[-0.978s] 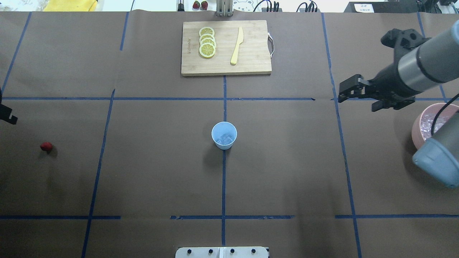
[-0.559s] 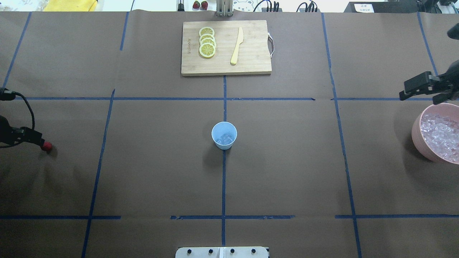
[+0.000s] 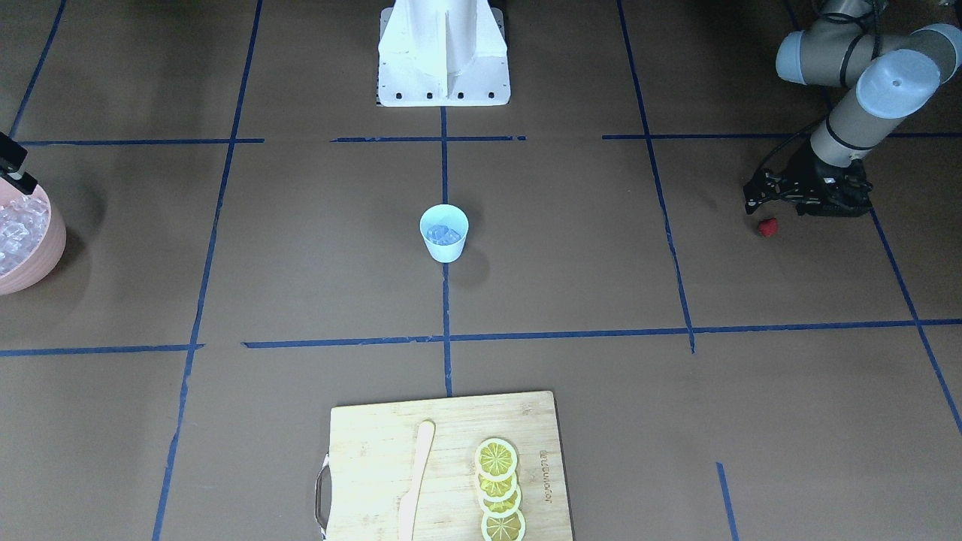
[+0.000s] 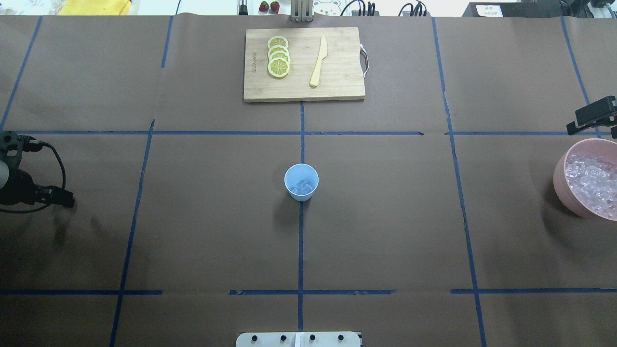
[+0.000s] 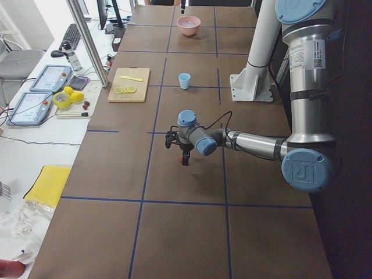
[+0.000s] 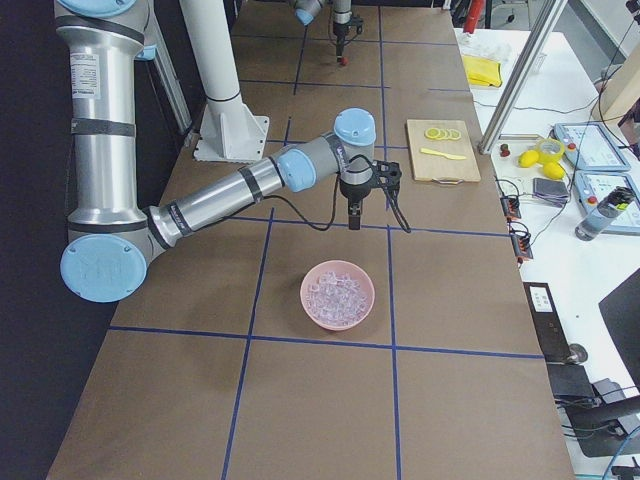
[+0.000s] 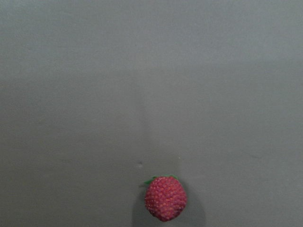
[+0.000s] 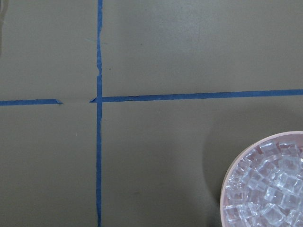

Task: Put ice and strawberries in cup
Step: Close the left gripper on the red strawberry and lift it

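The light-blue cup (image 4: 301,182) stands upright at the table's centre with a few ice cubes (image 4: 302,186) in it; it also shows in the front view (image 3: 443,233). The strawberry (image 3: 766,227) lies on the table at the robot's far left. My left gripper (image 4: 60,197) hangs just over it, looks open and empty, and hides it from overhead. The left wrist view shows the berry (image 7: 165,198) alone at its bottom edge, with no fingers in view. My right gripper (image 4: 595,115) is open and empty at the right edge, beyond the pink bowl.
The pink bowl (image 4: 559,178) full of ice (image 4: 590,185) sits at the right edge. A wooden cutting board (image 4: 337,82) at the back centre holds lemon slices (image 4: 278,58) and a yellow knife (image 4: 318,62). Blue tape lines cross the brown table cover.
My left gripper came in from the left edge and now covers the strawberry. My right arm drew back from mid-right to the right edge, uncovering the pink bowl.
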### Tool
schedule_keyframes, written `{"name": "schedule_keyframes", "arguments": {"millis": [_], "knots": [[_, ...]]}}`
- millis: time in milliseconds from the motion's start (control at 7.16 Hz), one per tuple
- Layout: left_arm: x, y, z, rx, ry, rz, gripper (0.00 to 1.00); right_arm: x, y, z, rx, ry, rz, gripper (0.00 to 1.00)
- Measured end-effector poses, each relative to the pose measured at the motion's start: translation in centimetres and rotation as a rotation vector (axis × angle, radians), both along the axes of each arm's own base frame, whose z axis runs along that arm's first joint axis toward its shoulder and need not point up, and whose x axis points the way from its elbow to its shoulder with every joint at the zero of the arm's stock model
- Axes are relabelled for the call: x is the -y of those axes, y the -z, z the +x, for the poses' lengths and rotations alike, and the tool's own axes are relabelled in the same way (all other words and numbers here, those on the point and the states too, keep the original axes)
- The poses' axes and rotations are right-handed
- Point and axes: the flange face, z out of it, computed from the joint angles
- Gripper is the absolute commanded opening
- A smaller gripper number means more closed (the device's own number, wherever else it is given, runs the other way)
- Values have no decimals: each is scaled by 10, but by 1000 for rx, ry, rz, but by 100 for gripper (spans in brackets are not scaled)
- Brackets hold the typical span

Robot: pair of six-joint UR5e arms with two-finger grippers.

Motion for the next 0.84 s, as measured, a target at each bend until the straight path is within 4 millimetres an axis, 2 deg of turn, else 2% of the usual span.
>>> {"name": "schedule_keyframes", "arguments": {"millis": [559,838], "knots": [[7,-6,18,10,-15,2,97,0,0,1,1,-1,3,99],[8,-5,20,7,-16,6,89,0,1,1,1,-1,6,99]]}}
